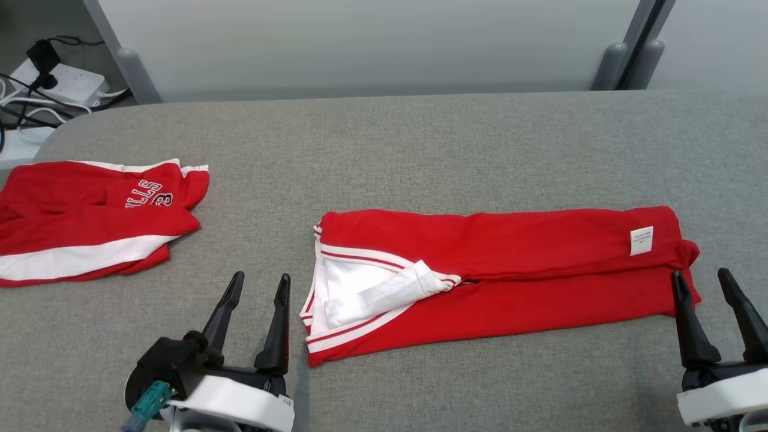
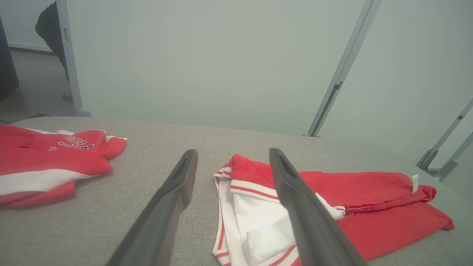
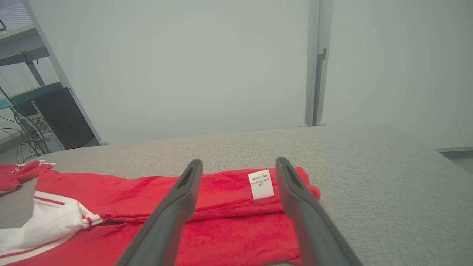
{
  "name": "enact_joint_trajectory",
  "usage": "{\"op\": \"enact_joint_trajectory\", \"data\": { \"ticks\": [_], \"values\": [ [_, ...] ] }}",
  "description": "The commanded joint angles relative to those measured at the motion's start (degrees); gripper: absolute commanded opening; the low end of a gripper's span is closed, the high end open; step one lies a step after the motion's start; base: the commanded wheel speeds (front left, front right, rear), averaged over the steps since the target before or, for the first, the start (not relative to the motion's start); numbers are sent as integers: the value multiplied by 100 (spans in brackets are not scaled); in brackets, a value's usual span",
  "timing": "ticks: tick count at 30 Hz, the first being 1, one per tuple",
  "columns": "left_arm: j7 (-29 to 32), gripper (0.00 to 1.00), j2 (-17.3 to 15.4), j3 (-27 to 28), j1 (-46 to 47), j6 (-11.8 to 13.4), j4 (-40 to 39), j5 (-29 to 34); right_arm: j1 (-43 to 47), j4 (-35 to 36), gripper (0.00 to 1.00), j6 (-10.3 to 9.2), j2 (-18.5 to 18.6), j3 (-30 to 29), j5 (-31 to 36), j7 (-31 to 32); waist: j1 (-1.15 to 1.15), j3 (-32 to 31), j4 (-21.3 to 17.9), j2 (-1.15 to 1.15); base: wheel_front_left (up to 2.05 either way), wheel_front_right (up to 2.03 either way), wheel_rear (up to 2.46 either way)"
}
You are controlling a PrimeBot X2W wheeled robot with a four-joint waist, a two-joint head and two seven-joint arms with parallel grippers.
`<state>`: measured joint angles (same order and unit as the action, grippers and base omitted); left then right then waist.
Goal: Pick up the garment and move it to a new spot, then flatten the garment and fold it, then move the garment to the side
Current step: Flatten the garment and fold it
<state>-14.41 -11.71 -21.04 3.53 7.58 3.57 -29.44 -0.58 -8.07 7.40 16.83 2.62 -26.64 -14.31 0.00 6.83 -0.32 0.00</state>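
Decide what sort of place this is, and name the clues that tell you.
Probably an office or lab work area, not a home: a grey fabric-covered table, pale partition panels standing behind it, and a plugged-in power strip off to one side.

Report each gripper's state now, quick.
Left gripper: open, holding nothing, beside the striped end of the long garment.
Right gripper: open, holding nothing, by its labelled end.
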Motion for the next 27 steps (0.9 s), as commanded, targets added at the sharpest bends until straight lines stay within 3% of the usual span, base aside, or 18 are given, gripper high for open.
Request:
{"op": "enact_joint_trajectory", "data": {
  "ticks": [1,11,18,27],
  "values": [
    [-58,100,5,296,28,-76,-144,137,21,155,100,9,97,75,44,-69,0,-44,-19,0,0,0,0],
    [-59,100,440,836,-296,-538,-89,924,214,282,100,9,33,112,-7,-69,0,-85,-54,0,0,0,0],
    [-59,100,643,1041,-312,-728,-64,1218,193,274,100,9,56,97,-83,-69,0,5,-15,0,0,0,0],
    [-59,100,759,1053,-256,-876,-117,1514,-118,-278,100,9,207,183,-1067,-69,0,139,70,0,0,0,0]
  ]
}}
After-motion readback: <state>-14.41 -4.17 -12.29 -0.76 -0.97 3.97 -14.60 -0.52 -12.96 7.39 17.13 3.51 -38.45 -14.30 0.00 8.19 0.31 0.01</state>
